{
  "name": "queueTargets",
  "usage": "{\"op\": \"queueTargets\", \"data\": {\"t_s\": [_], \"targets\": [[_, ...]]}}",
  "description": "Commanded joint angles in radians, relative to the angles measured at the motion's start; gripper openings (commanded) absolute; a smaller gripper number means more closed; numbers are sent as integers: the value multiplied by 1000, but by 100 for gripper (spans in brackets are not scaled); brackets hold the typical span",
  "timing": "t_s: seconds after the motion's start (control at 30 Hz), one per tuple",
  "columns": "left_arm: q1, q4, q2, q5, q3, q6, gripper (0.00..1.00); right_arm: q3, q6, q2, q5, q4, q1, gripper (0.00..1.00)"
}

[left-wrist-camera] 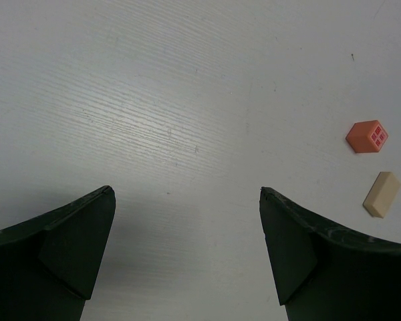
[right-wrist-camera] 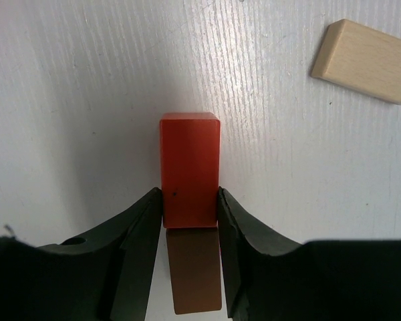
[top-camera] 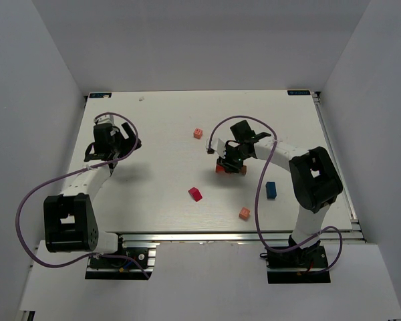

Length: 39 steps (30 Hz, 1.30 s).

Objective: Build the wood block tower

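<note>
Because the tower has to start from a firm base, I am holding the orange-red bar (right-wrist-camera: 189,170) by its two long sides. My right gripper (right-wrist-camera: 189,194) is closing narrowly on it, and both fingers are pressing flat against the wood. A brown block (right-wrist-camera: 194,271) is showing in the lower middle of the right wrist view, between the same fingers and in shadow. I judge that I am lining the orange-red bar up with it, but I cannot tell if the two are touching. In the overhead view this pair is sitting a little right of the centre of the table (top-camera: 154,114), and there the tower is beginning.

A tan bar (right-wrist-camera: 364,61) is lying flat in the upper right of the right wrist view, apart from the bar, so it is not disturbing the work.

My left gripper (left-wrist-camera: 186,194) is hanging wide open over bare table and is carrying nothing. I think it is waiting there so as not to cross the right arm. An orange cube (left-wrist-camera: 367,136) is lying at the right edge of its view.

A magenta-red block (top-camera: 196,194), a blue block (top-camera: 271,190) and a salmon block (top-camera: 244,213) are waiting loose in the lower middle of the overhead view, so most of the building is not yet done.
</note>
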Motion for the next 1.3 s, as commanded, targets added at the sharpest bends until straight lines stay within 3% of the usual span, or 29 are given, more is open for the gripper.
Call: {"op": "queueTargets", "data": {"t_s": [0.0, 0.8, 1.27], "targets": [[-5, 4, 4, 8, 30, 8, 98, -8, 2, -41, 4, 13, -6, 44], [-14, 5, 11, 12, 33, 16, 98, -8, 4, -44, 15, 26, -9, 51], [-53, 2, 21, 34, 62, 26, 98, 106, 2, -12, -74, -50, 10, 63]]}}
